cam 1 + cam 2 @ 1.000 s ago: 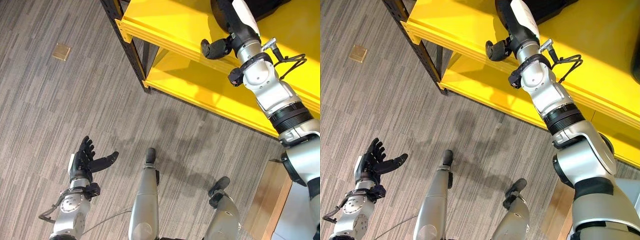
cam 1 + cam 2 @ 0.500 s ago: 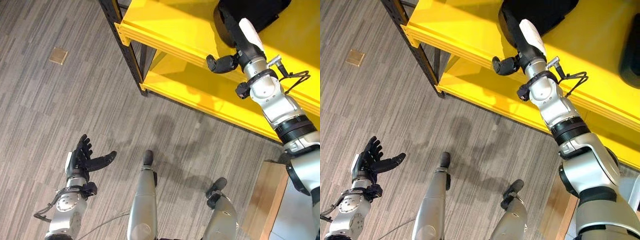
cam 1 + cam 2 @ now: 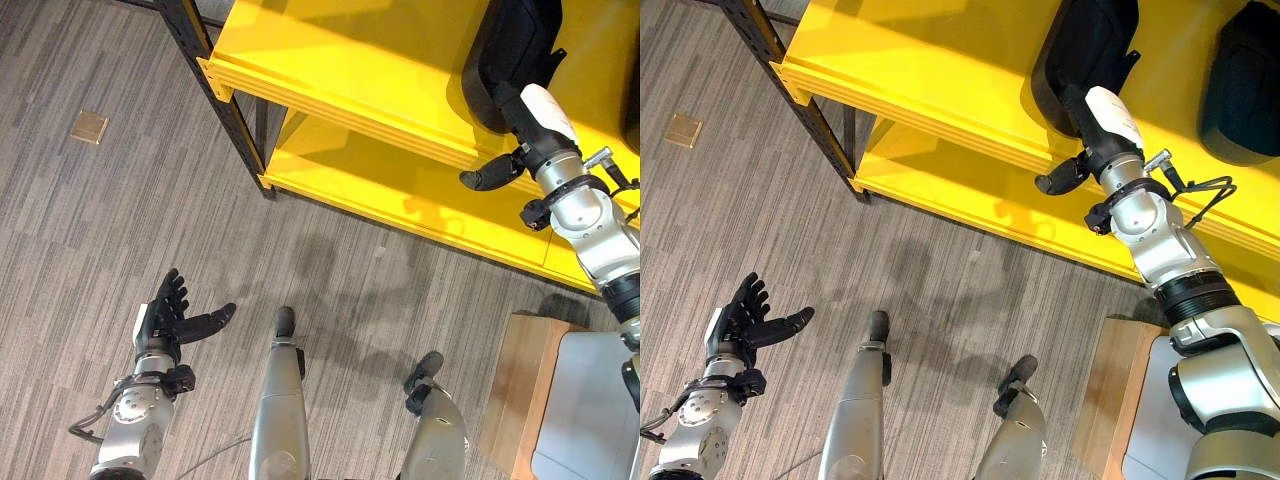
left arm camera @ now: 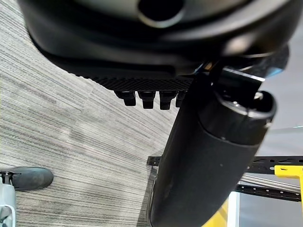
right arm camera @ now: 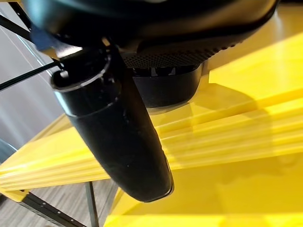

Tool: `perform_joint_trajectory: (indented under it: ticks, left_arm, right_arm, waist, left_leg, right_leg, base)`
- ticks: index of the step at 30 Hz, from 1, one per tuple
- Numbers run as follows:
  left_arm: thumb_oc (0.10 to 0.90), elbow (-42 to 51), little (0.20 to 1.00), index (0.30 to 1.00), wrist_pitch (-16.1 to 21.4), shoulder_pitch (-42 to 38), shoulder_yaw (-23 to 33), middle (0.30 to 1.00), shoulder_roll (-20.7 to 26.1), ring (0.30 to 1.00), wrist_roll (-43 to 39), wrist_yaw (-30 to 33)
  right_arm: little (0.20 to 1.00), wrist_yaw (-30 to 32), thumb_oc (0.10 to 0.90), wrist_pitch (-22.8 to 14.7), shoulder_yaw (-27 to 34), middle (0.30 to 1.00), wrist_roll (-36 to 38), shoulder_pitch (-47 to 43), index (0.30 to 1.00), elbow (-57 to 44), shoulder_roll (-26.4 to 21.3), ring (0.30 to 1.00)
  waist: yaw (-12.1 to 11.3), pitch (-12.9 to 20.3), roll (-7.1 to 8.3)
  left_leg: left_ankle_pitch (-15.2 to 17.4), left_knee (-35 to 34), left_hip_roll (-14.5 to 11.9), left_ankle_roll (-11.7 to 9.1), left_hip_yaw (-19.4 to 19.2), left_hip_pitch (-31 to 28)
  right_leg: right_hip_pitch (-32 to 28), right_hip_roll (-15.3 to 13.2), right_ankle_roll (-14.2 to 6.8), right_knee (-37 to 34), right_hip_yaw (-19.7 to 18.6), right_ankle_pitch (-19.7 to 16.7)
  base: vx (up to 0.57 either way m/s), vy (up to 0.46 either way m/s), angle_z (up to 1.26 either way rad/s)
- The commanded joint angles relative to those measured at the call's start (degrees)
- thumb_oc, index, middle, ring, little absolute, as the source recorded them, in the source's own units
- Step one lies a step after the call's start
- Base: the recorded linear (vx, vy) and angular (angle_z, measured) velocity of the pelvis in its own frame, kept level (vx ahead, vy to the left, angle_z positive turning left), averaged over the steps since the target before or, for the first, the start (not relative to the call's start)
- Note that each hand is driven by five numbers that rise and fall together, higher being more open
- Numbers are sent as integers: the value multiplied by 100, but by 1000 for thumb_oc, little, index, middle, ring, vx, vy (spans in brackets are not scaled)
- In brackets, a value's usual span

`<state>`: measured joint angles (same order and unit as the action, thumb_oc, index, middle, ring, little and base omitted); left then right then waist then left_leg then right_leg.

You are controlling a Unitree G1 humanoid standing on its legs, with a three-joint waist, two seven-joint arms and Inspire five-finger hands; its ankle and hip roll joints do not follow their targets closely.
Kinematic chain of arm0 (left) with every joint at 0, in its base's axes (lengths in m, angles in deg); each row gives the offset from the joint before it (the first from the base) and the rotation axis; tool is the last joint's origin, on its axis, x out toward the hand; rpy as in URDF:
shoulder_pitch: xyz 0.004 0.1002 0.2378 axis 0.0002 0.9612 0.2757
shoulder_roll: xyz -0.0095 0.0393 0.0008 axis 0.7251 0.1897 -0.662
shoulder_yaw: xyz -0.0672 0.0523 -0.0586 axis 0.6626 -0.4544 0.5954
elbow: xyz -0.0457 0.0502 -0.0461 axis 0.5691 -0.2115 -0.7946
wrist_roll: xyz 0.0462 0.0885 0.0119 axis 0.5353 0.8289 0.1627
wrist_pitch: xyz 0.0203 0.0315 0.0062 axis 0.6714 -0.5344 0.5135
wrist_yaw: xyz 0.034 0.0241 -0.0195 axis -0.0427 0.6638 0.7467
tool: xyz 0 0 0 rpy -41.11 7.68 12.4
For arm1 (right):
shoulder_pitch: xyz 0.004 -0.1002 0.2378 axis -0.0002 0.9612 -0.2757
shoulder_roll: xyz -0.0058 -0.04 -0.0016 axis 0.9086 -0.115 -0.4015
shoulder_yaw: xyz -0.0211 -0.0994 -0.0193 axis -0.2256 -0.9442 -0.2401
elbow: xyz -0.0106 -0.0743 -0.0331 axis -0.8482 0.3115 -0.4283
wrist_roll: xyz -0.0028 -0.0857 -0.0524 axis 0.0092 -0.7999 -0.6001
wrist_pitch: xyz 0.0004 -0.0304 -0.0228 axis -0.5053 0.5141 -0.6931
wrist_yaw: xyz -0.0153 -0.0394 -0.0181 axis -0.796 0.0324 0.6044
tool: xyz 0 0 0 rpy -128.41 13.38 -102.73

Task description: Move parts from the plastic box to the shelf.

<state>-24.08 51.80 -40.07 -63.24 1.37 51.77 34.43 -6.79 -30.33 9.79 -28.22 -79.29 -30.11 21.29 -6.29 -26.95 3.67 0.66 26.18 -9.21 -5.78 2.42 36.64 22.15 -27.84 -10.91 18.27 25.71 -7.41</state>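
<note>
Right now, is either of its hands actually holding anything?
The left hand hangs open over the floor, holding nothing. The right hand rests against a black part on the yellow shelf; whether it grips is unclear.

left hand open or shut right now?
Open. The left hand hovers over the floor with fingers straight and spread, thumb out to the side, holding nothing.

The left hand [image 3: 165, 318] hangs low at the near left, palm turned inward, its fingers [image 3: 172, 295] spread straight and its thumb pointing right. The right arm reaches far to the right, stretched nearly straight. The right hand [image 3: 1092, 128] lies at its far end with the thumb sticking out to the left; whether its fingers are curled cannot be told
</note>
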Motion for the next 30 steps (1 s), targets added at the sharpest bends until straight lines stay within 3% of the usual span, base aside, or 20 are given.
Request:
perform_joint_trajectory:
  ticks: [1, 9, 22, 30]
  left_arm:
    - [900, 282, 1000, 1000, 413, 259, 461, 1000, 49, 1000, 93, -18]
    - [900, 198, 1000, 1000, 416, 268, 453, 1000, 77, 1000, 62, -35]
    - [900, -21, 1000, 1000, 381, 199, 356, 1000, 148, 1000, 23, 35]
    - [900, -107, 1000, 1000, 350, 170, 306, 1000, 130, 1000, 54, 40]
  right_arm:
    - [1000, 38, 900, -69, 202, 1000, -49, -67, 1000, 90, -285, 1000]
    - [1000, 217, 900, -97, 157, 1000, 37, -639, 1000, 150, -524, 1000]
    - [1000, 602, 900, -316, -102, 1000, 422, -1992, 1000, -765, -769, 1000]
    - [1000, 653, 900, -356, -36, 1000, 451, -2017, 1000, -1017, -792, 1000]
  waist:
    - [-107, 99, -90]
    - [-123, 160, -51]
    - [-150, 383, 36]
    - [-101, 495, 59]
  left_leg:
    - [268, -866, 74, 223, -499, -1032]
    - [263, -893, 65, 227, -493, -1071]
    - [296, -909, 94, 242, -490, -1183]
    - [319, -900, 98, 248, -484, -1267]
  right_leg:
    - [192, 128, -224, 1208, -382, -289]
    - [170, 133, -238, 1207, -376, -339]
    - [37, 167, -274, 1190, -382, -421]
    - [-36, 169, -287, 1204, -412, -473]
  base:
    - [0, 0, 0]
    - [-1, 0, 0]
    - [0, 0, 0]
    - [0, 0, 0]
